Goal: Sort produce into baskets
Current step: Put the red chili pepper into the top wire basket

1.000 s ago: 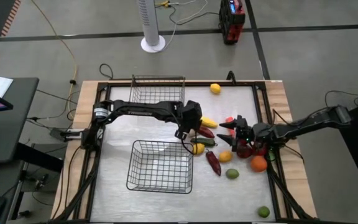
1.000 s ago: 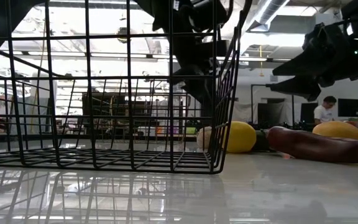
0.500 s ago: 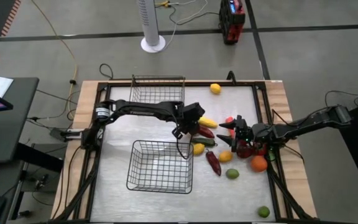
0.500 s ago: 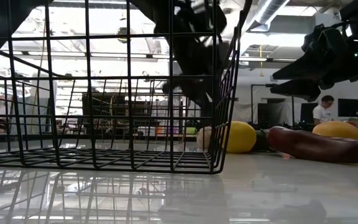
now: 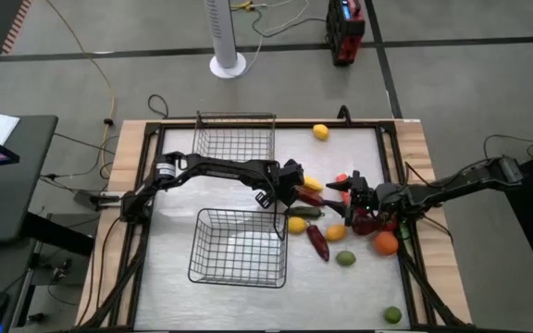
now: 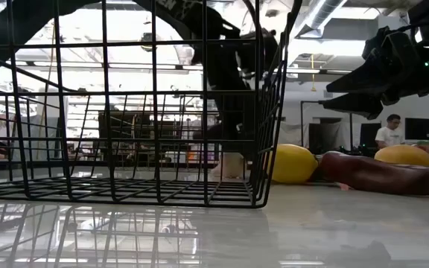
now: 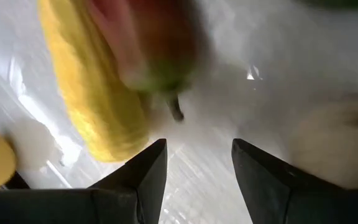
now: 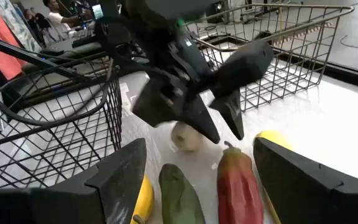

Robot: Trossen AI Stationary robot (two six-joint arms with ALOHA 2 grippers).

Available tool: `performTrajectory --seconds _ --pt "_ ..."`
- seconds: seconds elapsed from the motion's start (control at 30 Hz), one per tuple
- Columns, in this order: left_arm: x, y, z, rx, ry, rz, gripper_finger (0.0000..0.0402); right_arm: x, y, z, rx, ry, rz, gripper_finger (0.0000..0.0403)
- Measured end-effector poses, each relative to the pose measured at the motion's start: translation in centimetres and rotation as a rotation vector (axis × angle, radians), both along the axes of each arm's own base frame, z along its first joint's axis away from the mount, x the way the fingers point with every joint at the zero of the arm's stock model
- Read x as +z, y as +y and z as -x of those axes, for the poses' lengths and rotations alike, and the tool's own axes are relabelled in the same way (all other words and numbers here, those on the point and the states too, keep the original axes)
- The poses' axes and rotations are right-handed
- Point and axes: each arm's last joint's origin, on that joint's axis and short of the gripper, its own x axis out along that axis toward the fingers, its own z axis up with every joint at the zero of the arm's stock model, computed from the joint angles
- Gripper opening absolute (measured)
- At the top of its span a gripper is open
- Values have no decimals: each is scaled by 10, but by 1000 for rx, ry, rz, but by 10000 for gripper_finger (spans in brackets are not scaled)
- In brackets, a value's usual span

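Glossy white table (image 5: 169,277) carries two wire-grid baskets (image 5: 239,247), both empty; long and round produce (image 5: 315,211) clusters beside them. Left gripper (image 5: 290,181) hangs open-jawed over a smooth red pepper (image 5: 305,195); right gripper (image 5: 348,191), jaws wide, holds nothing.

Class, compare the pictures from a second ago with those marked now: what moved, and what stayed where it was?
The left gripper dropped lower over the long yellow and red pieces beside the near basket, its fingers open and holding nothing. Nothing was picked up or let go. The right gripper, also open, the far basket and the other produce stayed where they were.
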Motion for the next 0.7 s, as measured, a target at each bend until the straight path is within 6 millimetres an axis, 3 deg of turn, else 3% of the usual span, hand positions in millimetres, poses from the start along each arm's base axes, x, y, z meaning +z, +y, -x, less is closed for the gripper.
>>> performTrajectory --seconds 0.7 --pt "11 -2 -6 30 -70 110 171 0 0 0 1 3 1 324"
